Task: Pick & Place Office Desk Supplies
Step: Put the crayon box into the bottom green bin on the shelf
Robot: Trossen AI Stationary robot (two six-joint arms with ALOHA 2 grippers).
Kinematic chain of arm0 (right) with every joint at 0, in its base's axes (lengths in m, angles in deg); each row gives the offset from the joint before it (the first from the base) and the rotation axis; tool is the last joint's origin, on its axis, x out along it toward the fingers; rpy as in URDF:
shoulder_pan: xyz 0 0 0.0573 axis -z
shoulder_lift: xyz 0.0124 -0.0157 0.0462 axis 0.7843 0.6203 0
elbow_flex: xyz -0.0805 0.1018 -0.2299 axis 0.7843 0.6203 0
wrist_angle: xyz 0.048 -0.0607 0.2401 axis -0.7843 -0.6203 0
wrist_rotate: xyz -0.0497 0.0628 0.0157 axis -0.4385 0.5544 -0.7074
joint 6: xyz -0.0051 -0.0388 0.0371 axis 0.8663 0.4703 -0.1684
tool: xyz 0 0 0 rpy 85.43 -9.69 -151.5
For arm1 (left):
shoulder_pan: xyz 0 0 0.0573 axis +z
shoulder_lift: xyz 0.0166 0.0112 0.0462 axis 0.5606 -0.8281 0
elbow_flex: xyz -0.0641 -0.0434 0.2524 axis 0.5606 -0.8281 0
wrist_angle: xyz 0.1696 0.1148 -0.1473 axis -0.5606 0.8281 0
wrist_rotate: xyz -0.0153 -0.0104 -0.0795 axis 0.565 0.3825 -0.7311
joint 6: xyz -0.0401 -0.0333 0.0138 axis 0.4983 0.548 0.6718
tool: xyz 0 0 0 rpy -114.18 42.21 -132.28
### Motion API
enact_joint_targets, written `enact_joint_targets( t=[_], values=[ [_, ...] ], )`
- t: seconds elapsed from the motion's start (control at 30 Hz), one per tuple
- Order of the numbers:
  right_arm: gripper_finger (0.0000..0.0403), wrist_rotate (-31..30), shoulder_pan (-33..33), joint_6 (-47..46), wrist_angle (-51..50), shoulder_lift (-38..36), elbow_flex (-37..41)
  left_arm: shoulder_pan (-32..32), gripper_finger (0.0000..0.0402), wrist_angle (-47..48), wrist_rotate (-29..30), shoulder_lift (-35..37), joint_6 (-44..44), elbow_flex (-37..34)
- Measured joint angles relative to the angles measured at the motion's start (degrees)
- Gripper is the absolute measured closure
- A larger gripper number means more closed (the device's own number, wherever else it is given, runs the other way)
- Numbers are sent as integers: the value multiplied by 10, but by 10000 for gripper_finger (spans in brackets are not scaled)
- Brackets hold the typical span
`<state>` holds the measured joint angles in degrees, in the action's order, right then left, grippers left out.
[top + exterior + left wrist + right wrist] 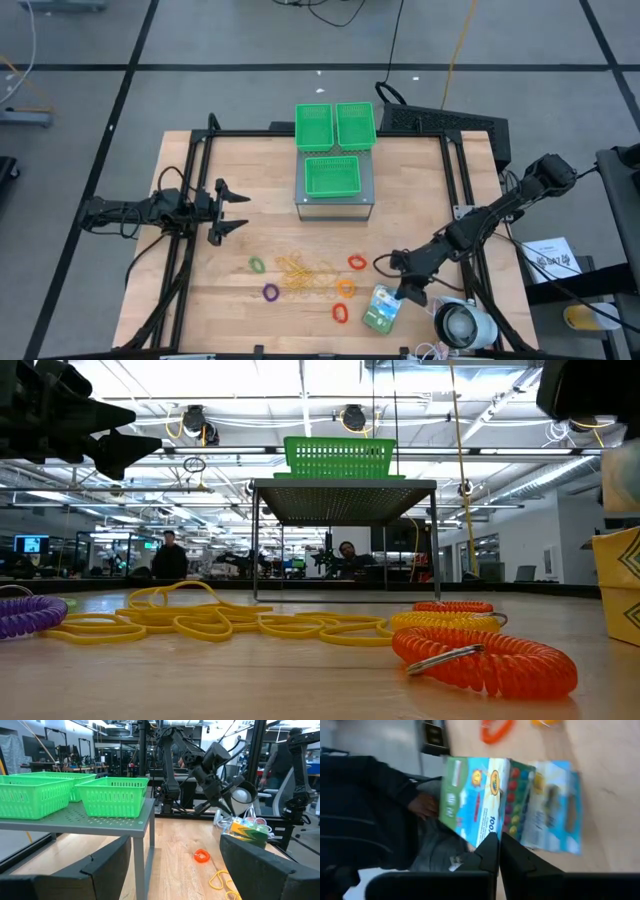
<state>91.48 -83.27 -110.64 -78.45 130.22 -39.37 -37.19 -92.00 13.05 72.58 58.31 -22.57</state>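
Observation:
My right gripper point(408, 291) is at the table's near right, shut on the green-blue crayon box point(382, 307), which also shows in the left wrist view point(246, 830). Coiled rings lie flat on the wood: green point(257, 265), purple point(270, 292), red point(356, 262), orange point(346, 288) and another red one point(340, 313). A tangle of yellow-tan rubber bands point(305, 273) lies among them. My left gripper point(236, 211) hovers open at the table's left, over bare wood. My right gripper pinches an edge of the crayon box point(487, 832) between its two fingertips point(490, 851), which are drawn together. The arm reaches in from the table's right, slanting down. The box sits tilted in the hold; whether its lower end rests on the table cannot be told.
Three green mesh bins point(335, 125) stand on a grey perforated stand point(336, 203) at the far middle. A white round device with cables point(462, 325) sits at the near right corner. Black frame rails point(190, 200) run along both sides. A person in dark clothes point(380, 805) stands beyond the near edge.

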Motion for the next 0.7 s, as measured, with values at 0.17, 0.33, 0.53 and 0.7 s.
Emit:
enact_joint_targets(
  t=[0.17,0.33,0.53,0.7],
  values=[
    [402,-3,0,41,58,-16,0,0,91,0,0,0,0,0],
    [402,-34,0,122,127,-24,0,0,91,0,0,0,0,0],
    [402,-53,17,221,193,-24,0,0,91,0,0,0,0,0],
    [402,-87,45,300,264,-24,0,0,91,0,0,0,0,0]
  ],
)
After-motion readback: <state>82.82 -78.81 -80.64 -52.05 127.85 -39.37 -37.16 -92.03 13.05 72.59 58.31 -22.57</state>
